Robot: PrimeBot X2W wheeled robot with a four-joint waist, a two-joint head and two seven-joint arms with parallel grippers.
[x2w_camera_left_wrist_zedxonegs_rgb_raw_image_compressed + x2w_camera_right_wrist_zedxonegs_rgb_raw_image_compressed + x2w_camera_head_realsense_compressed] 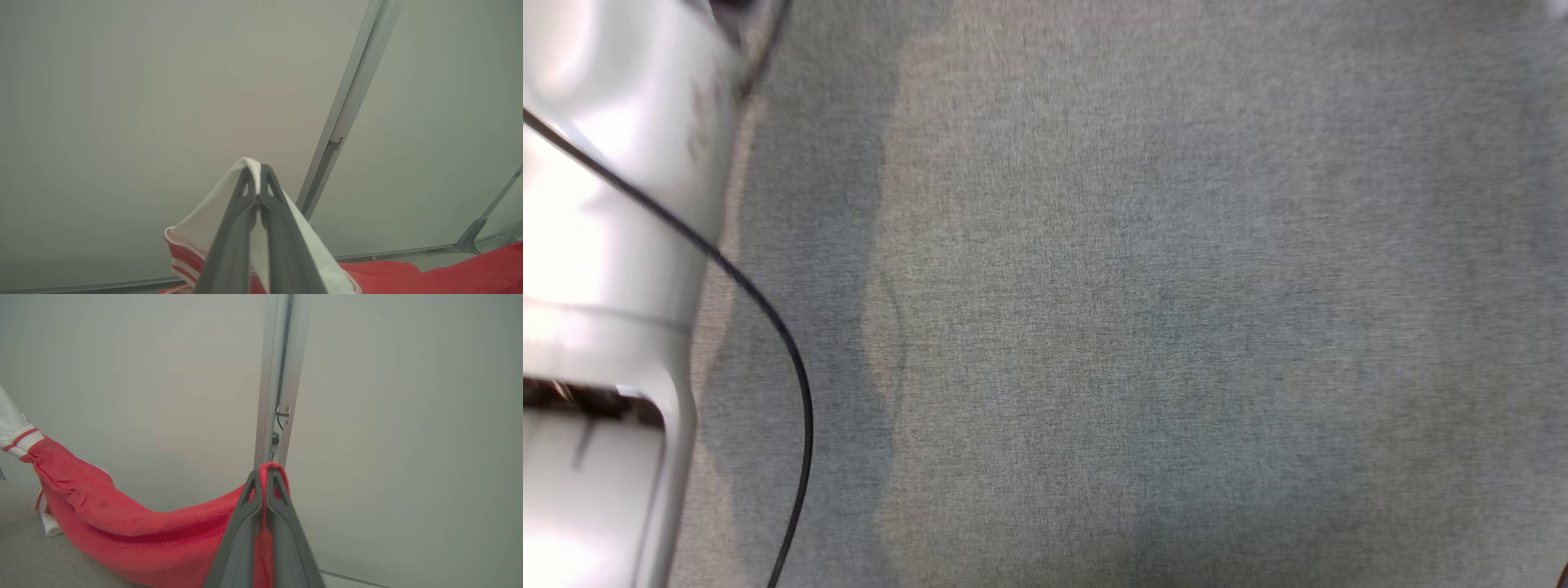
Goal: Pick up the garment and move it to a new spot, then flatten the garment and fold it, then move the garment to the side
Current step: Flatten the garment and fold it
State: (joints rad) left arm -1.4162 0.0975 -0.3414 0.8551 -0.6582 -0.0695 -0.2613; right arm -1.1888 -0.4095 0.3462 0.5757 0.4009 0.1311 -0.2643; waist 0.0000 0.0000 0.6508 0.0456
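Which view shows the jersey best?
Right wrist view: the garment sags in a long red span from the right gripper to a striped sleeve. Left wrist view catches the white sleeve pinched in the left gripper. Head view faces grey surface.

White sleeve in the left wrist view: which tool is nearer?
Left. The left tool is shut on that white sleeve itself; the right tool is shut on the jersey's red fabric, away from the sleeve.
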